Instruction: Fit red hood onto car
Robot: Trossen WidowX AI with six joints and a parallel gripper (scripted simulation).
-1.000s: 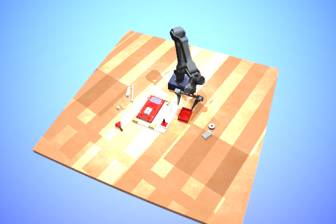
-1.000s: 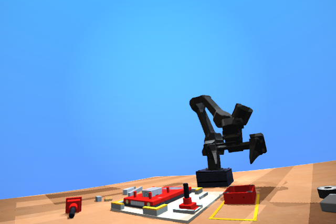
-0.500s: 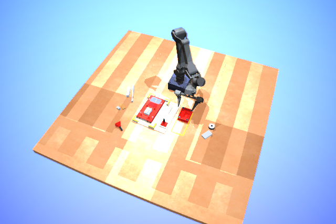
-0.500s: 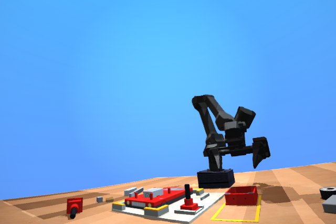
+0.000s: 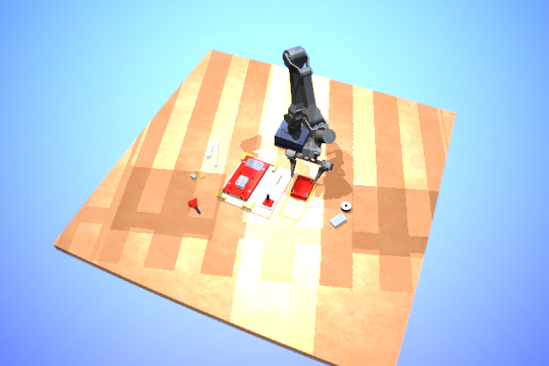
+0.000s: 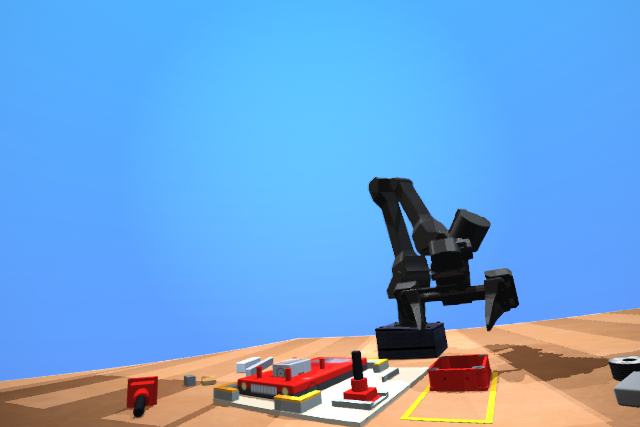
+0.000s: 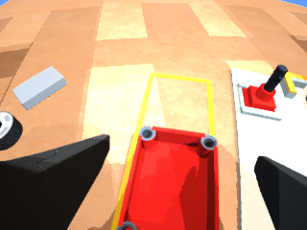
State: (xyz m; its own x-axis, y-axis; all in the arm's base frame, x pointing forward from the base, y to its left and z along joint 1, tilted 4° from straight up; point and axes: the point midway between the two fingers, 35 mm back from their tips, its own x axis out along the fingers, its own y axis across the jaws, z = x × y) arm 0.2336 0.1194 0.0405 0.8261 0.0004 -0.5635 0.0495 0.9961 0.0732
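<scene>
The red hood (image 5: pixel 303 188) (image 6: pixel 459 383) (image 7: pixel 165 187) lies upside down on the table, its hollow side up and grey-rimmed corner tubes showing. It covers the robot-side part of a yellow outline (image 6: pixel 447 420) (image 7: pixel 179 77). My gripper (image 5: pixel 304 178) (image 6: pixel 454 328) (image 7: pixel 183 152) is wide open and empty above the hood, with one finger towards each long side. The red chassis (image 5: pixel 257 176) (image 6: pixel 336 370) sits in the white jig (image 5: pixel 272 187) (image 6: pixel 330 410) (image 7: pixel 249 144), left of the hood in the top and exterior views. The grey engine block (image 5: pixel 241 181) (image 6: pixel 297 367) stands on its deck among short red pegs (image 6: pixel 259 371).
A red part with an upright black stem (image 5: pixel 268 201) (image 6: pixel 356 390) (image 7: pixel 261 98) stands on the jig, near the hood. A grey block (image 5: pixel 337 220) (image 7: pixel 39 87) and a wheel (image 5: pixel 346 206) lie beyond the hood's other side. Another red part (image 5: pixel 193 203) (image 6: pixel 142 390) and white bars (image 5: pixel 209 149) lie beyond the chassis.
</scene>
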